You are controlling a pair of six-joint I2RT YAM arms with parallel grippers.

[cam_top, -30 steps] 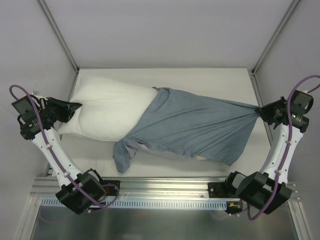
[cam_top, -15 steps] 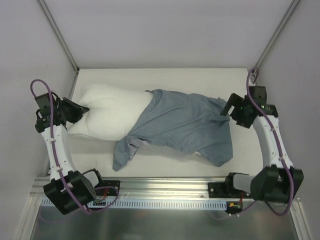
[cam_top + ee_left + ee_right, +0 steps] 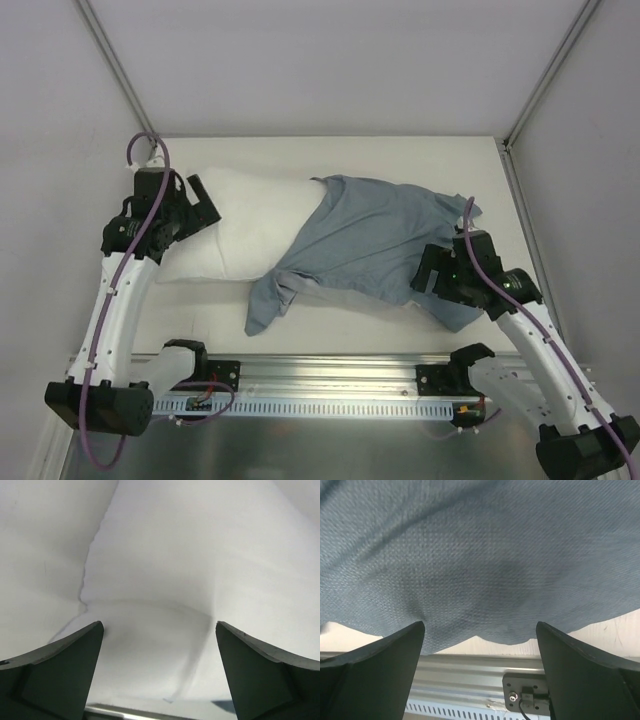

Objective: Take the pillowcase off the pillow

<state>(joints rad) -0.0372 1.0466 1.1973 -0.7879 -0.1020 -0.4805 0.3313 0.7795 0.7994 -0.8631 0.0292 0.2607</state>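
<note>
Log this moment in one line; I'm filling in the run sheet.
left gripper: open, over pillow | right gripper: open, over pillowcase | pillowcase: covers one end of pillow, not yet off

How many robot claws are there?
2. The black two-finger left gripper is open over the plump white pillow, far left; the right gripper is open over the wrinkled grey-blue fabric pillowcase, near right.

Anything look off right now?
Nothing damaged. The pillowcase lies crumpled across the right half of the pillow, one corner twisted into a tail toward the near edge. Open and empty: left gripper, right gripper.
</note>
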